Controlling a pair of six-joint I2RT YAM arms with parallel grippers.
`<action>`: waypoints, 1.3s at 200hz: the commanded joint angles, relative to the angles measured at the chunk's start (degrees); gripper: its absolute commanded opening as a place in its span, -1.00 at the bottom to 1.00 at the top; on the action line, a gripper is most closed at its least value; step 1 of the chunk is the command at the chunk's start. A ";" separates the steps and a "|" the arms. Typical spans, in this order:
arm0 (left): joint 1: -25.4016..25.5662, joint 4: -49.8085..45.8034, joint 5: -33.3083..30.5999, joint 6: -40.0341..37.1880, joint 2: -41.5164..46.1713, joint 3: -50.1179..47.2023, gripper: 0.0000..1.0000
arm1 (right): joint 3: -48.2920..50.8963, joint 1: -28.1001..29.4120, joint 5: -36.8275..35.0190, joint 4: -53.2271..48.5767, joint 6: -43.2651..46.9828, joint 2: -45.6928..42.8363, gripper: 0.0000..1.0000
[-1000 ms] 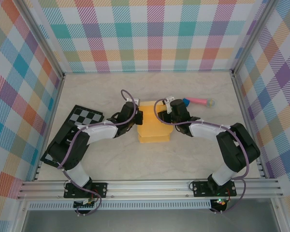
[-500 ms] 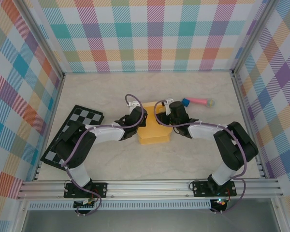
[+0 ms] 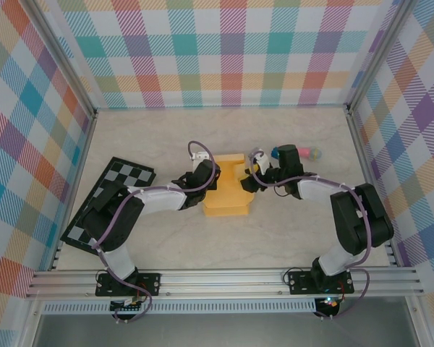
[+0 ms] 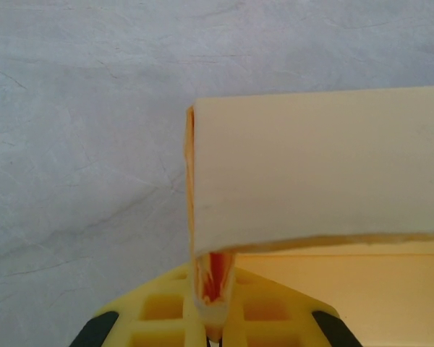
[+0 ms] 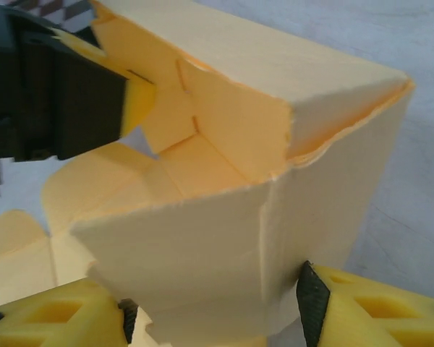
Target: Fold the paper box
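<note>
Likely step: wall erection; left end effector [image 4: 213,318] clenched on paper box [image 3: 226,191], right end effector [image 5: 213,311] straddling it, grip indeterminate. Next: tuck flaps [image 5: 18,238].

Paper box [image 3: 226,189]: thin yellow-orange card, matt, slightly rough at the cut edges.
Desk [image 3: 289,231]: pale marbled surface, smooth, low sheen.
Left hand [image 4: 213,322]: moulded yellow plastic, matt.
Right hand [image 5: 211,318]: yellow plastic, black matt pads.
Checkered board [image 3: 108,199], 9 o'clock: smooth, black-and-white.
Rail [image 3: 224,278], 6 o'clock: grooved silver metal.
</note>
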State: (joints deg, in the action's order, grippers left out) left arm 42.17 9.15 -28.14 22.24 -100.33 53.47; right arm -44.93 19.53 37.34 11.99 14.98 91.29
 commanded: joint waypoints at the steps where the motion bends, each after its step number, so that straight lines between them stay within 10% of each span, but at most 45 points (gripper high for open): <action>1: -0.73 1.05 1.65 -1.80 1.32 1.55 -1.00 | -2.63 -2.07 15.79 -6.08 7.61 -3.67 0.21; 138: -4.63 -2.04 13.10 -13.33 10.43 1.99 -1.00 | 6.32 -12.31 2.39 -1.13 6.55 -18.85 0.21; 187: -5.00 -2.53 16.45 -13.15 11.33 3.29 -1.00 | 1.80 -10.27 10.66 -5.08 10.14 -14.84 0.18; 260: -5.00 -2.63 17.73 -11.87 10.67 4.23 -1.00 | 0.72 -5.51 4.05 3.96 4.00 -9.08 -0.02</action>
State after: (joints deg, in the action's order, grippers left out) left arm 37.56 6.98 -11.55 9.61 -90.19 56.21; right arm -43.40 13.91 41.76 11.07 21.87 80.64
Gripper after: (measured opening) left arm 0.070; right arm 0.510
